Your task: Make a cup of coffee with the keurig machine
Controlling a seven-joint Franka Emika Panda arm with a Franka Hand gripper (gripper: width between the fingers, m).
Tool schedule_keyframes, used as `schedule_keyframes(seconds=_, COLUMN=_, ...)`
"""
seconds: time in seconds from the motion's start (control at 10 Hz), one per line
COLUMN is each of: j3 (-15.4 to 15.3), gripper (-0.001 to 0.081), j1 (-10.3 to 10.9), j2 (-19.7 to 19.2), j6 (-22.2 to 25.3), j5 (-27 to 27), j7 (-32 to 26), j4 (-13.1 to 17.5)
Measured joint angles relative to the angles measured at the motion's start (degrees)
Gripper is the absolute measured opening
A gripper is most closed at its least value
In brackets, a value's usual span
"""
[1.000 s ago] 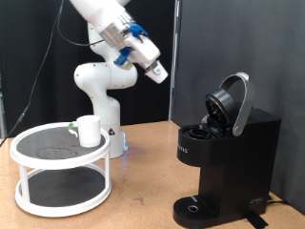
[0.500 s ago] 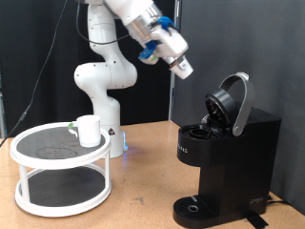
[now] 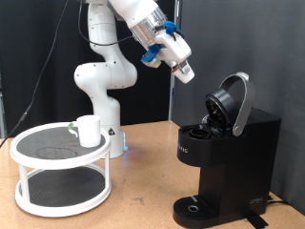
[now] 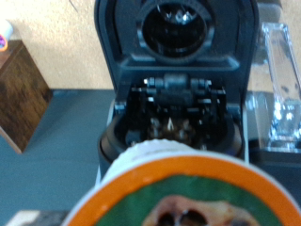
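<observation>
Keurig machine (image 3: 227,157) is seen at the exterior view's right on the bench (image 3: 143,191), black and boxy, its hinged lid (image 3: 233,103) raised and tilted back so the brew chamber is exposed. Gripper (image 3: 184,71) is held high in the air, up and toward the exterior view's left of that open lid, well apart from it and angled down toward the chamber. In the wrist view the open chamber (image 4: 174,111) is seen straight ahead along the fingers, with the lid's round underside above it. A pod (image 4: 183,193) with an orange rim and green top fills the near part of the wrist view and is judged to be clamped in the gripper, and the fingers are a little under half open, stopped by the pod. Cup (image 3: 88,131), white, is set on the top tier of a round two-tier stand (image 3: 59,170) at the exterior view's left, far from gripper and machine
</observation>
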State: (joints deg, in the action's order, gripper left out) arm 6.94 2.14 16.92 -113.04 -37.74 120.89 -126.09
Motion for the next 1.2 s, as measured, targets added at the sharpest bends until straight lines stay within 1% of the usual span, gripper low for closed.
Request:
schedule_keyframes(seconds=0.2, j3=-1.17, gripper=0.0362, j1=0.03, j2=-1.09, j6=-2.84, j5=1.92, j7=0.08, j4=-1.47)
schedule_keyframes(seconds=0.4, j3=-2.47, gripper=0.0362, j1=0.13, j2=-2.61, j6=-4.68, j5=2.22, j7=0.07, j4=-2.78)
schedule_keyframes(seconds=0.6, j3=-4.17, gripper=0.0362, j1=0.29, j2=-4.11, j6=-7.73, j5=2.1, j7=0.07, j4=-4.0)
schedule_keyframes(seconds=1.0, j3=-6.87, gripper=0.0362, j1=0.62, j2=-7.31, j6=-11.54, j5=1.88, j7=0.07, j4=-5.35)
schedule_keyframes(seconds=1.2, j3=-7.67, gripper=0.0362, j1=0.63, j2=-8.57, j6=-13.07, j5=1.75, j7=0.07, j4=-5.82)
